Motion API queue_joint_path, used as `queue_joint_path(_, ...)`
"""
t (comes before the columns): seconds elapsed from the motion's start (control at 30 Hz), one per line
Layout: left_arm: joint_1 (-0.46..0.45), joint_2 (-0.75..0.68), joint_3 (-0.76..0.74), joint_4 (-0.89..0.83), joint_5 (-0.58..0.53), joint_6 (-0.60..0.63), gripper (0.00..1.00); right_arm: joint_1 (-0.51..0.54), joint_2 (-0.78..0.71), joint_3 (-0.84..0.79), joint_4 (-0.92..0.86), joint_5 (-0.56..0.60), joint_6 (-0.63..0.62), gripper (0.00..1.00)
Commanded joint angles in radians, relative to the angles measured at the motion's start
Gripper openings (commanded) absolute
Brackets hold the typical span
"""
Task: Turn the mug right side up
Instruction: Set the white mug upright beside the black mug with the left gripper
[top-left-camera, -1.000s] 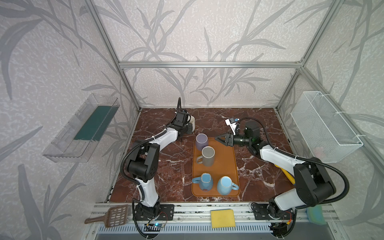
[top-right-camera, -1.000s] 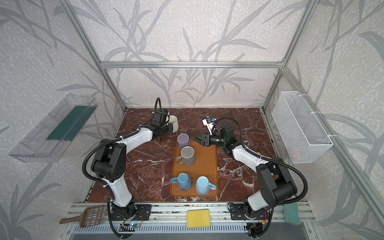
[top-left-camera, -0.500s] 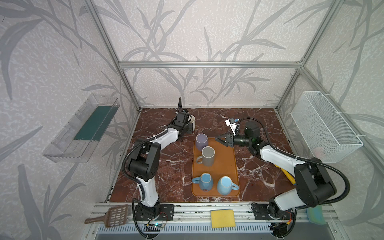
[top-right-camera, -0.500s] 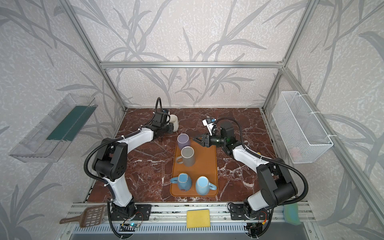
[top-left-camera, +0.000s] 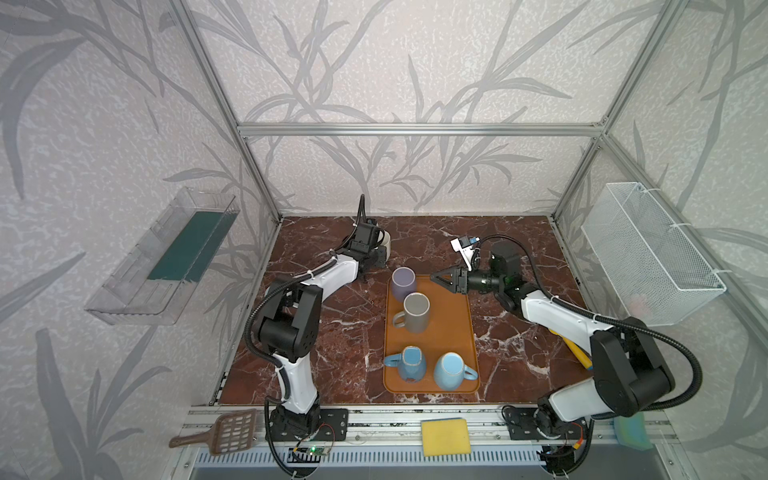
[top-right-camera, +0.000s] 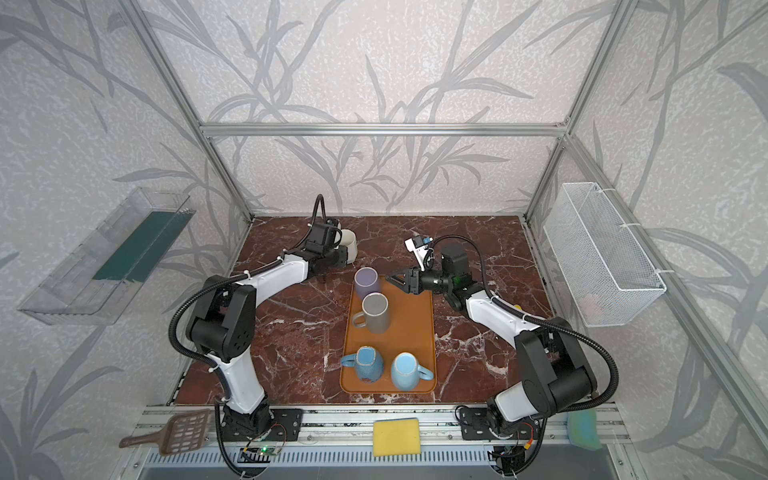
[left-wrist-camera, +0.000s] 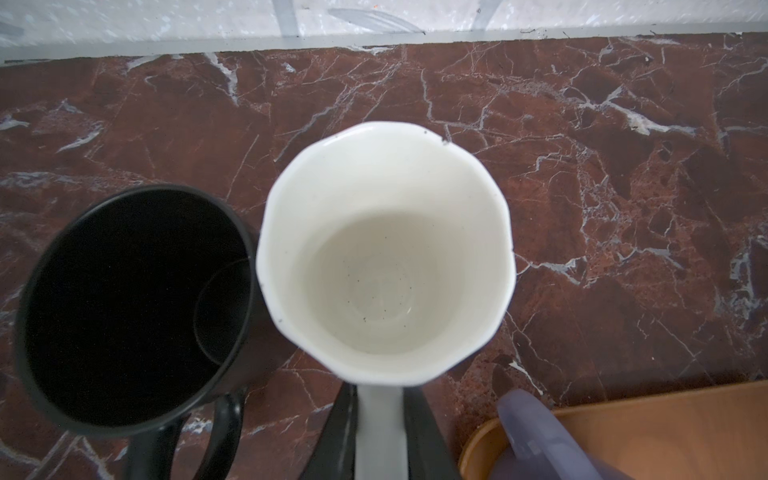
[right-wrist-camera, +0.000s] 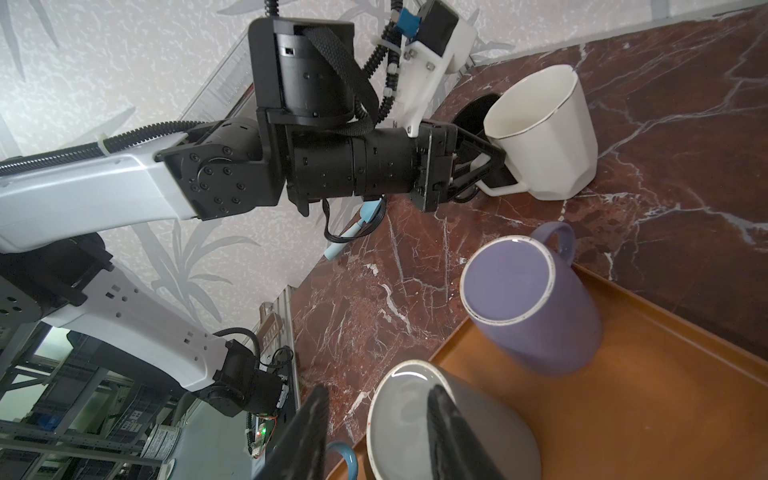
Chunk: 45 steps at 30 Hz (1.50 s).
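Two upright at your tray's (top-left-camera: 457, 328) 11 o'clock: white mug (left-wrist-camera: 382, 257), black mug (left-wrist-camera: 124, 307). Left gripper (right-wrist-camera: 498, 166) pinches the white mug's handle; right gripper (right-wrist-camera: 378, 395) parted, empty.

White mug (left-wrist-camera: 384, 253), black mug (left-wrist-camera: 124, 307), orange tray (top-left-camera: 449, 316); the table (top-left-camera: 345, 316) is veined red-brown.

Robotics lab test cell, aluminium frame (top-left-camera: 419, 129), leaf-print wall panels (top-left-camera: 415, 62), marble-look tabletop (top-left-camera: 345, 316), storage racks (right-wrist-camera: 50, 432) beyond.
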Motion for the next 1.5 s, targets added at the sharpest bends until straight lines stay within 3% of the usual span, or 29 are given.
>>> queue_joint_path(0.0,-0.007,0.003,0.047,0.009,-0.022,0.004,0.22,-0.006,-0.032,-0.007,-0.018,0.0,-0.02,0.41)
queue_joint_path(0.37,-0.008,-0.008,0.052,-0.005,-0.023,0.003,0.29,-0.006,-0.044,-0.007,-0.035,0.003,-0.033,0.41)
queue_joint_path(1.47,-0.016,-0.061,-0.008,-0.015,0.003,-0.046,0.3,-0.006,-0.032,0.011,-0.068,-0.009,-0.048,0.42)
